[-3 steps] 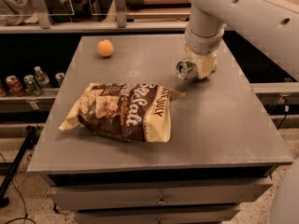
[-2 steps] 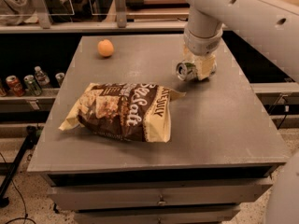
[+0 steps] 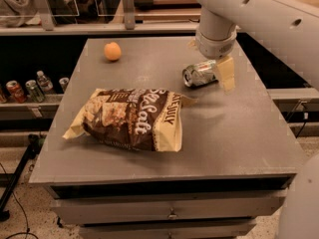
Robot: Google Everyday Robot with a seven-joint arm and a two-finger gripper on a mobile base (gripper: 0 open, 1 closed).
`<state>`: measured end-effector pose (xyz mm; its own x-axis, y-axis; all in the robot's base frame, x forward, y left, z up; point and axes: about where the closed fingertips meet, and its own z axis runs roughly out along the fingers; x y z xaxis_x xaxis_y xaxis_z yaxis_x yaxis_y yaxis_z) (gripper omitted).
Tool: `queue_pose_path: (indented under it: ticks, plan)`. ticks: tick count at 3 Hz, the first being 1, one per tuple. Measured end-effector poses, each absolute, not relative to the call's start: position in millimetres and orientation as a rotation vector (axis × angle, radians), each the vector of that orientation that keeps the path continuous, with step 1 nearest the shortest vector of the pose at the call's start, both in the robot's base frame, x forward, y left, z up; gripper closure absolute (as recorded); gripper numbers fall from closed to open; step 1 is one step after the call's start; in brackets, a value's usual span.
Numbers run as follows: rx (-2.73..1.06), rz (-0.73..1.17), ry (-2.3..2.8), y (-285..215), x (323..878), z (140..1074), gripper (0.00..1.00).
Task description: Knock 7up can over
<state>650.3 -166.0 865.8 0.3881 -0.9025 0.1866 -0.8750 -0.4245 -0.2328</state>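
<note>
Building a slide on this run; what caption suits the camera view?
Gripper beside the 7up can lying on its side on the grey table, chip bag in front, orange far left.

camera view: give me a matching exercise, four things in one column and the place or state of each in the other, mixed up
Things:
1. 7up can
2. chip bag
3. orange
4. gripper

Place or state:
A. far left part of the table
B. lying on its side, shiny top facing left
C. low over the table, right beside the can
D. lying flat, front middle of the table

Pairs: 1-B, 2-D, 3-A, 4-C
</note>
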Motion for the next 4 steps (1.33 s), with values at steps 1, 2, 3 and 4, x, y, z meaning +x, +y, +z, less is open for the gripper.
queue_pose_path:
  ticks: [1,2,3,4]
  plan:
    - [-2.533,-0.427,1.641,-166.7,650.5,865.3,0.00]
    - [-2.532,-0.393,1.666,-167.8,649.9,862.9,0.00]
    - [-2.532,-0.392,1.667,-167.8,649.8,862.9,0.00]
    - [-2.509,-0.401,1.710,-170.1,651.0,864.1,0.00]
